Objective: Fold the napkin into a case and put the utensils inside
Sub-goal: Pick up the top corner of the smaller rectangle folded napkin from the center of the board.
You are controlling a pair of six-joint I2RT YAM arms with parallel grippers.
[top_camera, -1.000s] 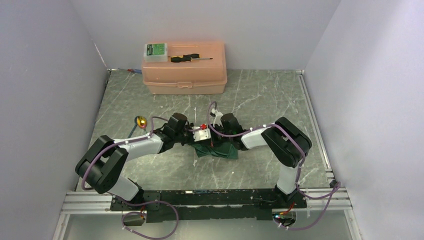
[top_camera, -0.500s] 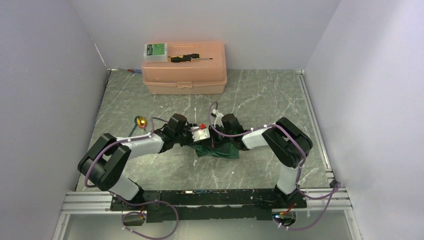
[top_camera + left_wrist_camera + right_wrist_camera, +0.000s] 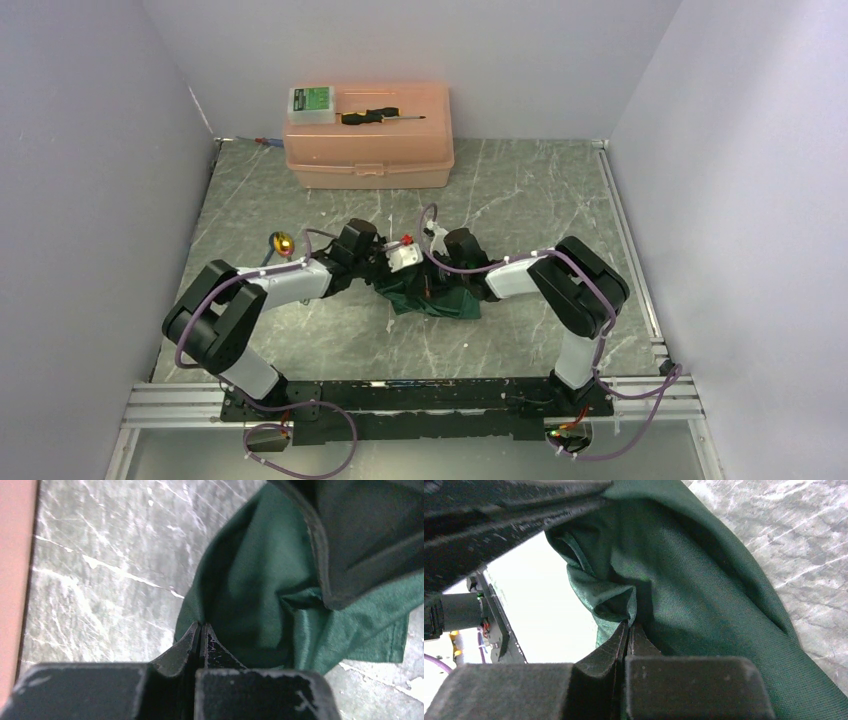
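Note:
The dark green napkin (image 3: 432, 300) lies bunched on the marble table between my two arms. My left gripper (image 3: 200, 626) is shut on a fold at its edge, and the cloth (image 3: 260, 580) rises from the tips. My right gripper (image 3: 628, 625) is shut on another fold of the napkin (image 3: 704, 595). In the top view both grippers meet over the cloth, the left (image 3: 392, 282) and the right (image 3: 430, 288). The gold-headed utensil (image 3: 283, 241) lies on the table behind the left arm. I cannot make out the thin silver one.
A peach plastic box (image 3: 368, 150) stands at the back, with a green-and-white small box (image 3: 312, 103) and a black-handled screwdriver (image 3: 375, 116) on its lid. Walls close in left, right and behind. The right arm's black body (image 3: 370, 540) hangs close over the napkin.
My left arm has shifted a little toward the back and right. The right arm has barely moved. Both grippers stay shut on the cloth.

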